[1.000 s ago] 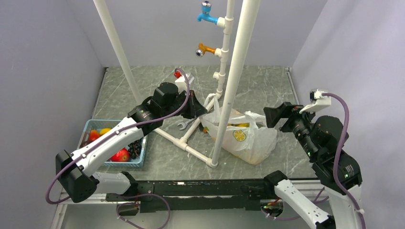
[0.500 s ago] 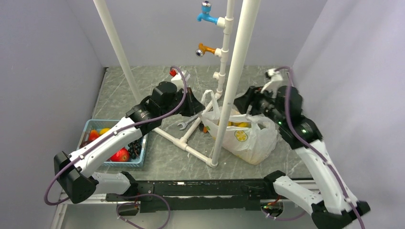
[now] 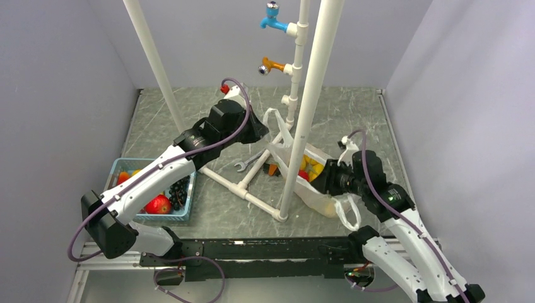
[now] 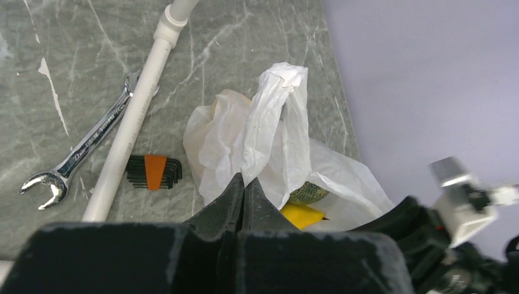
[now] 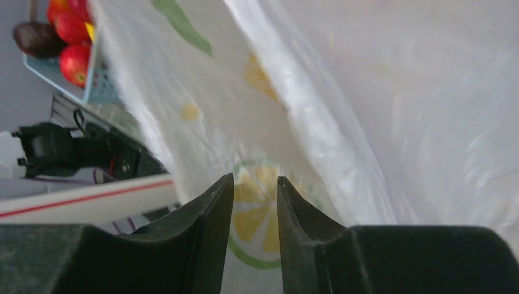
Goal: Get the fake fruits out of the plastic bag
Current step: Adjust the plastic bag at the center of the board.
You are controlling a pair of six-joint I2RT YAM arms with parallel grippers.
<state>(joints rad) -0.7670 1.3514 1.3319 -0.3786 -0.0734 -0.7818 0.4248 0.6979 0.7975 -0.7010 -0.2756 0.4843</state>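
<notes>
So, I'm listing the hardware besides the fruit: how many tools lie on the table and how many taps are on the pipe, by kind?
Wrench: 1
Hex key set: 1
Blue tap: 1
Orange tap: 1
Total: 4

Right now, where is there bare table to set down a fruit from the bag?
Bare table lies between the blue basket and the floor pipe. Another patch lies beyond the plastic bag, far right. Crowded: wrench and hex keys beside the bag.
</notes>
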